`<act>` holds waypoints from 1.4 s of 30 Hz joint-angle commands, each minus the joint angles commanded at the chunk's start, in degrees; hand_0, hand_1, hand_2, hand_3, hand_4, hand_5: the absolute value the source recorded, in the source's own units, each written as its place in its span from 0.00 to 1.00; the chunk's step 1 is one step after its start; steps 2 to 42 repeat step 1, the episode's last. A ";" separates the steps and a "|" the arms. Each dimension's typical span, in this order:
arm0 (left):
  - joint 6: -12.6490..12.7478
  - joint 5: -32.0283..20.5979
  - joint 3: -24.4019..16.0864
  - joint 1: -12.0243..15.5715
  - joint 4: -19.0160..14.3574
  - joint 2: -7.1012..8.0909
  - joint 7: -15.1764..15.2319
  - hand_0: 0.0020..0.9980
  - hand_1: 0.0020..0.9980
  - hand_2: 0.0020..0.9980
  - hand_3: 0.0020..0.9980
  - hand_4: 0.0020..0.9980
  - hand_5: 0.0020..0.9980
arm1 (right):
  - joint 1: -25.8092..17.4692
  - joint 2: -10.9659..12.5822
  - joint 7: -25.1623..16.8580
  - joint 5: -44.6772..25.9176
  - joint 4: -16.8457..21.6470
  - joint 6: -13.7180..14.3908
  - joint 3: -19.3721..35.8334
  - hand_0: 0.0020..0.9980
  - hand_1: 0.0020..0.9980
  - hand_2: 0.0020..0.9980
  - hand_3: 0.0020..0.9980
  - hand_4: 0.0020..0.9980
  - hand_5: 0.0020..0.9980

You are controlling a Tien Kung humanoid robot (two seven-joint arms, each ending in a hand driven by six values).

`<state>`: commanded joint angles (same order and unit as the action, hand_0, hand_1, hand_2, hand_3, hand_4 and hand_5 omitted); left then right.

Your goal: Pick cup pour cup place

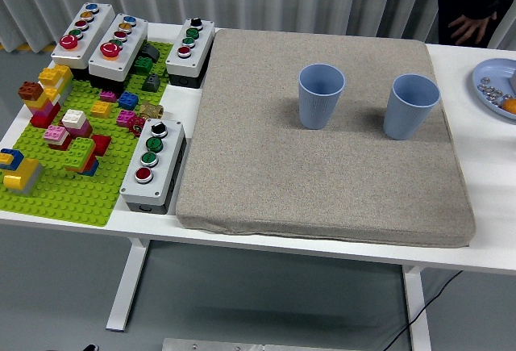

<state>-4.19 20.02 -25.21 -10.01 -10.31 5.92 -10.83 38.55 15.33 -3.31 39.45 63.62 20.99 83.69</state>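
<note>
Two blue ribbed cups stand upright on a grey-beige mat (322, 181). The left cup (321, 96) is near the mat's middle, and the right cup (410, 106) stands apart from it toward the mat's right edge. I cannot see inside either cup well enough to tell its contents. Neither of my hands is in view.
A green baseplate (72, 181) with coloured bricks fills the table's left. Several grey button boxes (153, 164) stand on and beside it. A blue plate (493, 85) with small items sits at the right edge. A person in dark clothes (472, 4) stands at the far right, one hand hanging.
</note>
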 joint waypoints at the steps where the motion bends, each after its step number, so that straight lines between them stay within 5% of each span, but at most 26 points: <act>1: 0.00 0.04 -0.06 0.00 0.00 0.00 -0.02 0.78 0.79 0.85 0.73 0.52 0.98 | 0.01 0.01 0.01 0.00 0.01 0.01 0.01 0.92 0.80 0.79 0.79 0.78 0.92; 42: 0.00 0.04 -0.06 0.00 0.00 0.00 -0.02 0.78 0.79 0.85 0.73 0.52 0.98 | 0.01 0.01 0.01 0.00 0.01 0.01 0.01 0.92 0.80 0.79 0.79 0.78 0.92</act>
